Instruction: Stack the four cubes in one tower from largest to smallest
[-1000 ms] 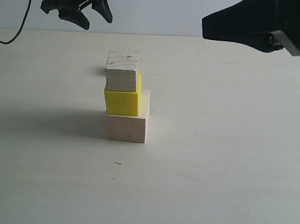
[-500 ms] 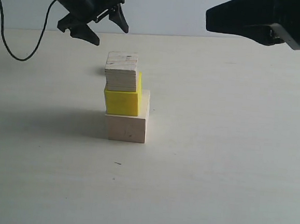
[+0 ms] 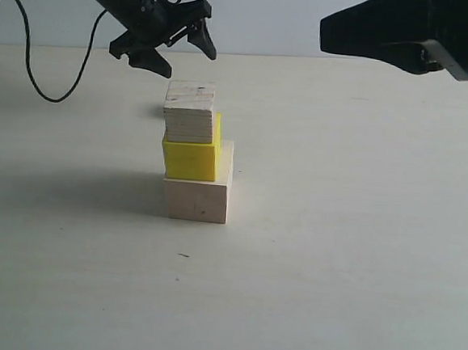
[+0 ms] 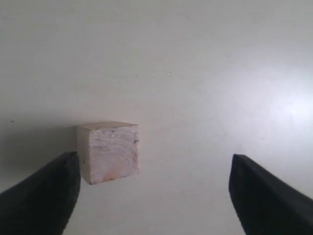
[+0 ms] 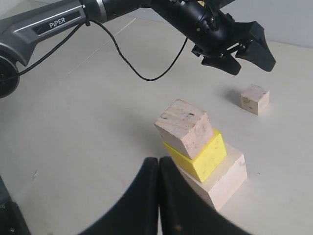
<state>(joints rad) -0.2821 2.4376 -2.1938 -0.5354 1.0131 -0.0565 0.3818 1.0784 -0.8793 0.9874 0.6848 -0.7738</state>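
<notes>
Small cube (image 3: 189,112) on middle cube (image 3: 191,159) on large cube (image 3: 197,200); tiny cube (image 5: 255,99) apart on table (image 3: 359,233).

Not much else going on here tbh. A plain matte off-white tabletop (image 3: 347,281) runs under the left pincer (image 3: 189,64) and out on all sides. Behind it there's a bare pale blue-grey wall (image 3: 262,19). A thin black cable (image 3: 52,99) droops in a loop beside it, and a tiny dark fleck (image 3: 183,255) sits on the tabletop well out in front of it, camera side.

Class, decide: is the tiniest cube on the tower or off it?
Off. The tiny cube sits on the table, apart from the three-cube tower.
</notes>
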